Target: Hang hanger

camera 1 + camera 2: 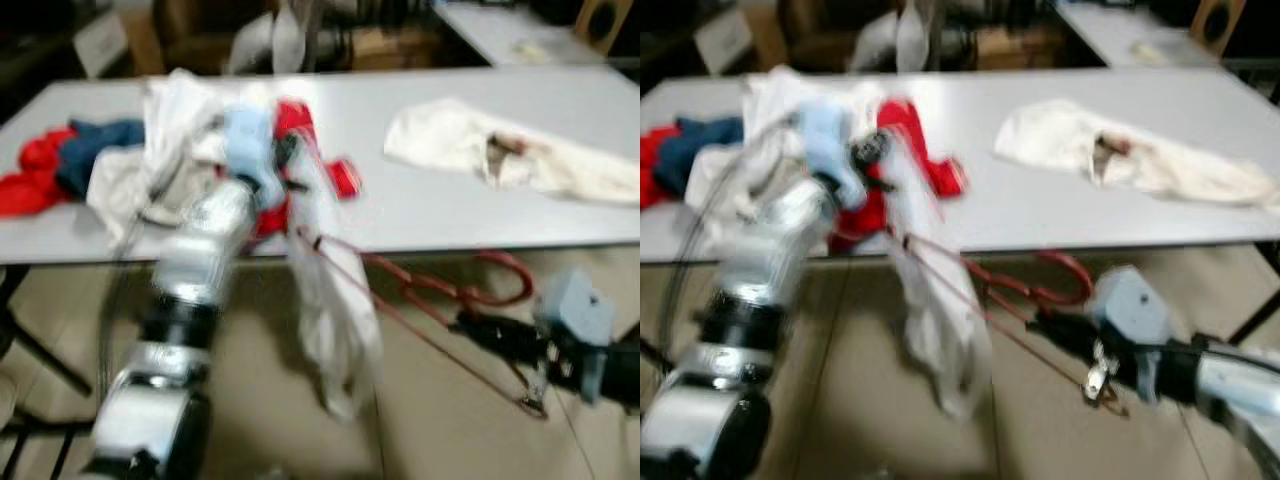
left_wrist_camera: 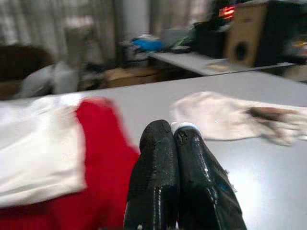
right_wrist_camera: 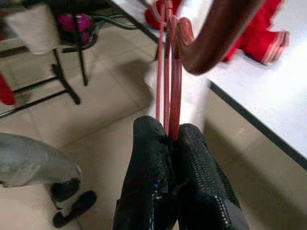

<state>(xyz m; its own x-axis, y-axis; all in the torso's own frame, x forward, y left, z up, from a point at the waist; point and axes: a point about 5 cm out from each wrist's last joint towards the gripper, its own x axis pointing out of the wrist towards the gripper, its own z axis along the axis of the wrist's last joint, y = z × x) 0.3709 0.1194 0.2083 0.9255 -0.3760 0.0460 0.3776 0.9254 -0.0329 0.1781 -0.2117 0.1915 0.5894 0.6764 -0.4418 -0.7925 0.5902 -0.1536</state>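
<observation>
A thin red hanger [image 1: 440, 290] stretches below the table's front edge, its hook [image 3: 211, 38] curving up by the edge. My right gripper [image 1: 470, 322] is shut on its wires [image 3: 168, 96], low at the right over the floor. A white garment [image 1: 335, 320] hangs from my left gripper down toward the floor. My left gripper [image 1: 290, 170] reaches over the table by a red cloth [image 2: 100, 158]. Its fingers [image 2: 158, 143] are pressed together, with a bit of white fabric at their tips. The views are blurred.
The long pale table [image 1: 430, 210] holds a cream cloth [image 1: 500, 155] at the right, a white pile [image 1: 170, 130] and red and blue clothes [image 1: 60, 165] at the left. A second table [image 1: 500, 30] stands behind. Black stand legs [image 3: 67, 86] rest on the tiled floor.
</observation>
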